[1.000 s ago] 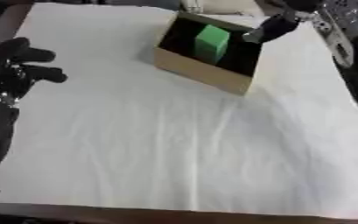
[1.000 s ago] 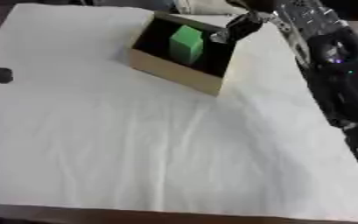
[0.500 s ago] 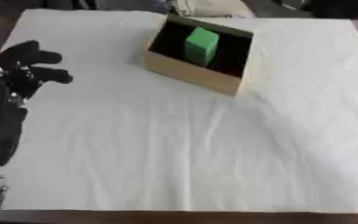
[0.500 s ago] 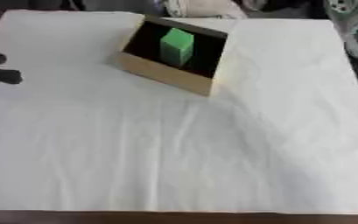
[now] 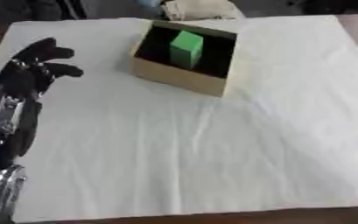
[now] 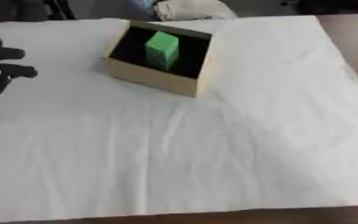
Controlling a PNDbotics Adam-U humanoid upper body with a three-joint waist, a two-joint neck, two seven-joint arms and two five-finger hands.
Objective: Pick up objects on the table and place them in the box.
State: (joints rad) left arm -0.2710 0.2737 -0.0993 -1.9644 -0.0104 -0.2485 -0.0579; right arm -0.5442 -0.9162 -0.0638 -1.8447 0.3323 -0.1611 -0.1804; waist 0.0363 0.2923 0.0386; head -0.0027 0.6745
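Green block [image 5: 186, 49] upright in the box [image 5: 180, 77]; left hand [image 5: 30, 70] idle, fingers relaxed, holding nothing

A robot test bench in what looks like a lab or workshop: a table [image 5: 212, 214] draped in a creased white cloth [image 5: 212, 153], a cardboard box [image 5: 183, 78] toward 12 o'clock, dark equipment along the far edge, a black mechanical arm [image 5: 9, 127] at 9 o'clock.

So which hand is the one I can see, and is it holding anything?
It is the black left hand, at the left edge over the white cloth, fingers relaxed, holding nothing.
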